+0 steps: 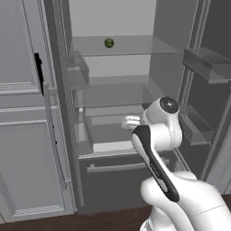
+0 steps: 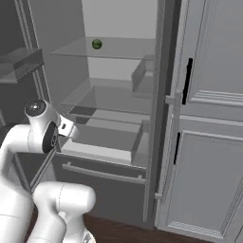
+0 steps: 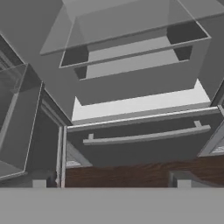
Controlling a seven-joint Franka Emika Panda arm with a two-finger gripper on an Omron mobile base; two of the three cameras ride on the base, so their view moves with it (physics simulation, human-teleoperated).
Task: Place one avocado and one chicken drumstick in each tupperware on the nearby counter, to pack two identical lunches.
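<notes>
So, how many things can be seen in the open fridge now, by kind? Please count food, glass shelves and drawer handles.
Food: 1, a small round green item on the top shelf
Glass shelves: 2, the top shelf and the lower shelf
Drawer handles: 1, the bottom drawer handle
Total: 4

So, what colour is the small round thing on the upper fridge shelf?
Dark green; the small round thing shows best in the left base view.
</notes>
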